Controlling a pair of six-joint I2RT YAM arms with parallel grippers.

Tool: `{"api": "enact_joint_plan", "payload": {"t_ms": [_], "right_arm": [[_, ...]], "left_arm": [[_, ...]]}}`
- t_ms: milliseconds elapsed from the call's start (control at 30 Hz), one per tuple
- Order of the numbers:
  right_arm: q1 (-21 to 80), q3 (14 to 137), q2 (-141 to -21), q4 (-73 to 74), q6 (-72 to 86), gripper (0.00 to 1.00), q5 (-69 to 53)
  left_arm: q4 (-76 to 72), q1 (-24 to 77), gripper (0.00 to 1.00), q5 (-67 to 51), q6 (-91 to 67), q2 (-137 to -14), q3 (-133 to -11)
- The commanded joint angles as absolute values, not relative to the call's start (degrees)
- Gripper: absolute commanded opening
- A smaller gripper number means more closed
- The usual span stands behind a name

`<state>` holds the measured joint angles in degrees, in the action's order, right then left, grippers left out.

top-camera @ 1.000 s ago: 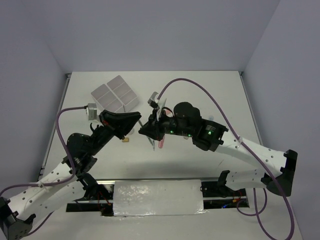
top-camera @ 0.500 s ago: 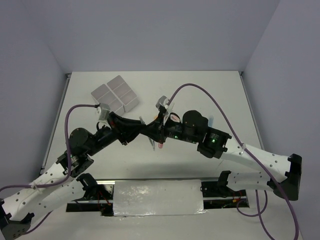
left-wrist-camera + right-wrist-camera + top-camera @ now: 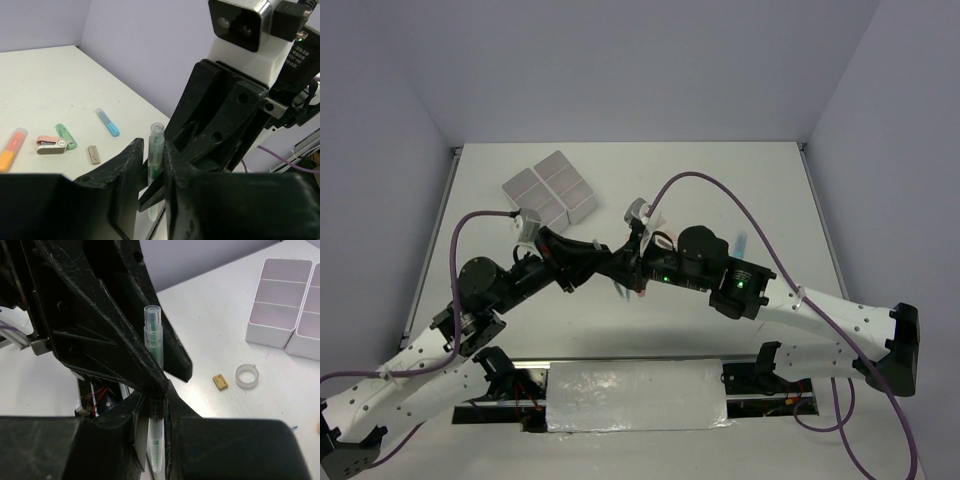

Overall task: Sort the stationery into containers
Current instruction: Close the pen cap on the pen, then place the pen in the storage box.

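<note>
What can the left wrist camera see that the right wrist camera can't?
Only the left wrist view shows the orange marker, green marker, light blue marker and a greyish eraser. Only the right wrist view shows the white containers, tape ring and tan eraser. Both show the clear green pen, pinched by the left gripper and right gripper.

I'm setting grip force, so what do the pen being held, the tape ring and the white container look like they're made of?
The green pen looks like clear glossy plastic, with a green core showing through the barrel. The tape ring looks whitish and translucent, probably wound plastic film. The white container looks like opaque, fairly matte plastic, probably moulded given its thin, even walls.
</note>
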<state>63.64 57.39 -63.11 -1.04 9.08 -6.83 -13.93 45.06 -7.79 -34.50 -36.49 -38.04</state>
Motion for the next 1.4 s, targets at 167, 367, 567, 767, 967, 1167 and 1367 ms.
{"api": "enact_joint_plan", "payload": {"t_ms": [167, 367, 567, 767, 967, 1167, 1367], "right_arm": [[64.95, 56.16, -63.19, -6.68, 8.0, 0.03, -8.61], [64.69, 50.02, -57.68, -8.62, 8.88, 1.0, -6.52], [64.51, 40.53, -43.96, -5.71, 11.42, 1.0, 6.23], [64.42, 33.41, -33.14, -1.94, 14.68, 1.0, 9.67], [64.42, 31.2, -28.3, -0.53, 15.21, 1.0, 8.18], [64.42, 31.03, -30.85, -1.93, 15.21, 1.0, 4.84], [64.42, 30.76, -33.4, -3.43, 15.03, 1.0, 3.07]], "left_arm": [[-13.71, 45.35, 0.0, -6.24, -32.78, -36.74, -39.9], [-12.49, 45.35, 0.0, 3.48, -28.92, -38.23, -39.2], [-11.59, 45.26, 0.0, 33.1, -27.08, -45.95, -43.14], [-22.3, 36.7, 0.0, 54.4, -15.92, -61.84, -50.44], [-22.67, 20.06, 0.0, 48.69, -18.48, -72.92, -58.7], [-27.68, 15.21, 0.0, 47.73, -14.78, -82.07, -63.54], [-32.52, 13.63, 0.0, 49.12, -9.24, -88.76, -66.18]]}}
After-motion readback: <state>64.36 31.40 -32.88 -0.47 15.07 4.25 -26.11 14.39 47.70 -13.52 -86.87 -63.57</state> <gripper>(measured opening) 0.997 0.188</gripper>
